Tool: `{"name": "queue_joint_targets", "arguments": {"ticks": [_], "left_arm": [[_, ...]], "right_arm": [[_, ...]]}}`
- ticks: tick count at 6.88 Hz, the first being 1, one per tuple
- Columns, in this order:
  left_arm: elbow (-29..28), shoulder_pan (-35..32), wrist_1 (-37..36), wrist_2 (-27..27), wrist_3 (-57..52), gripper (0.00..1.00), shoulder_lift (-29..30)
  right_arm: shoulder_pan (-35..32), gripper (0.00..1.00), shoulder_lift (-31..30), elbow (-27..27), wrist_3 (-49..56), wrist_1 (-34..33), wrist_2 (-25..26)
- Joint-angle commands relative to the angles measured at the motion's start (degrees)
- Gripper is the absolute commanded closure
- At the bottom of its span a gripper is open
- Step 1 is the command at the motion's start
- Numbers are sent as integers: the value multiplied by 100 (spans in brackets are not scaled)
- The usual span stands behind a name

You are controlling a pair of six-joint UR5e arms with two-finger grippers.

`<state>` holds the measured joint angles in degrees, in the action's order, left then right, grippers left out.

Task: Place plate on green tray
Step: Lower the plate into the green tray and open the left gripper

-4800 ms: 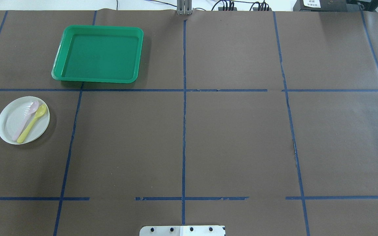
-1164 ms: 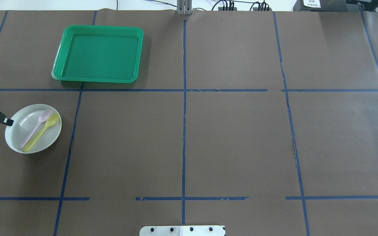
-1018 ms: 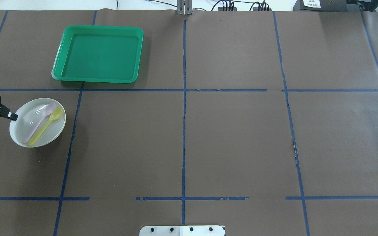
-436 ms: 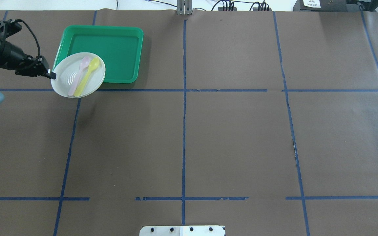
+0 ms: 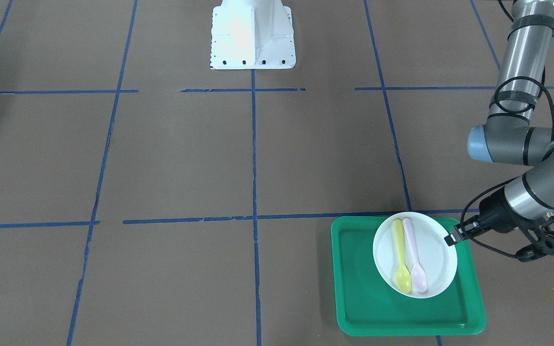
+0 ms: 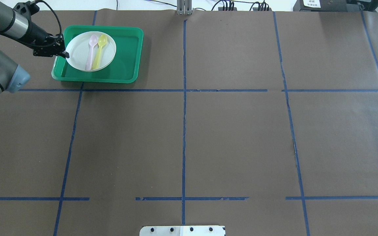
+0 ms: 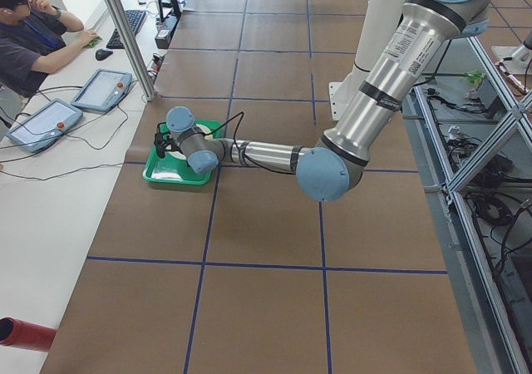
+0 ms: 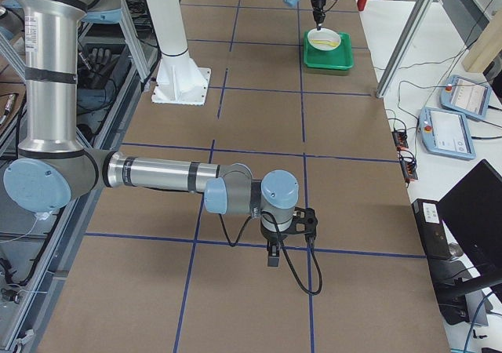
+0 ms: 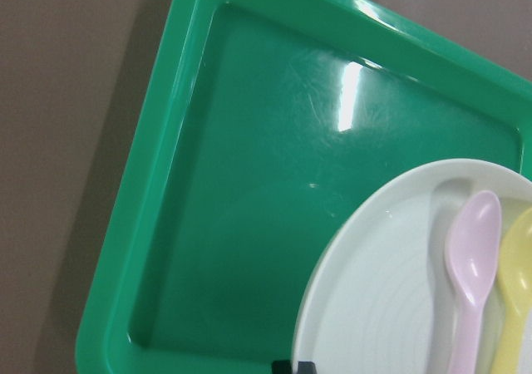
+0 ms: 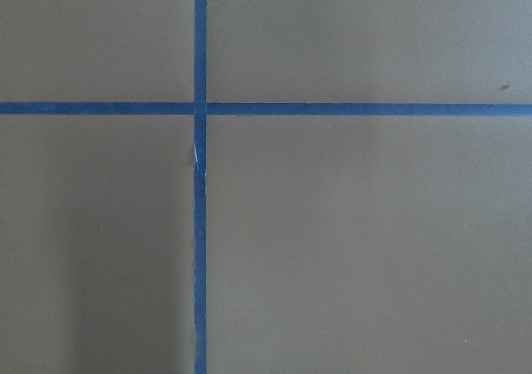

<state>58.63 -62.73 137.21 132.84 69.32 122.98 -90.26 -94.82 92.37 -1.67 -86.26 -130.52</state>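
The white plate (image 6: 77,54) hangs over the left part of the green tray (image 6: 126,55), and seems a little above it. A pink spoon (image 6: 91,49) and a yellow spoon (image 6: 99,49) lie on it. My left gripper (image 6: 65,53) is shut on the plate's left rim. In the front-facing view the left gripper (image 5: 450,240) pinches the plate (image 5: 431,250) over the tray (image 5: 363,288). The left wrist view shows the plate (image 9: 391,291) above the tray floor (image 9: 249,183). My right gripper (image 8: 272,255) shows only in the exterior right view, low over the table; I cannot tell whether it is open or shut.
Brown paper with blue tape lines (image 6: 184,131) covers the table. The robot's white base (image 5: 253,33) stands at the near edge. An operator (image 7: 33,41) sits beyond the table's far side, with pendants (image 7: 100,87) beside the tray.
The left gripper took the plate by its rim at the table's left and carried it forward and right with both spoons on it. The plate is now over the tray.
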Motion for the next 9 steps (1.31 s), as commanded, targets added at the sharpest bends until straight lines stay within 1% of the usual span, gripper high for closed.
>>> {"name": "queue_joint_targets", "arguments": {"ticks": [1,2,3,4,5,6,7,8,9], "left_arm": [[-457,234,-1,-303,229,100,253],[-449,409,-1,-311,335,100,261],[-431,472,25,-320,484,70,270],[-422,455,25,-303,494,1,244],[-274,411,25,-277,477,0,209],[362,237,-10,-189,442,0,-61],[813,26,-88,377,355,0,-473],[1270,-193,-185,652,32,0,-860],[1814,-361,-421,664,-650,0,-1281]], "right_arm": [[0,0,-1,0,0,-4,0],[0,0,-1,0,0,-4,0],[0,0,-1,0,0,-4,0],[0,0,-1,0,0,-4,0],[0,0,-1,0,0,4,0],[0,0,-1,0,0,-4,0],[0,0,-1,0,0,-4,0],[0,0,7,0,0,-4,0],[0,0,7,0,0,-4,0]]}}
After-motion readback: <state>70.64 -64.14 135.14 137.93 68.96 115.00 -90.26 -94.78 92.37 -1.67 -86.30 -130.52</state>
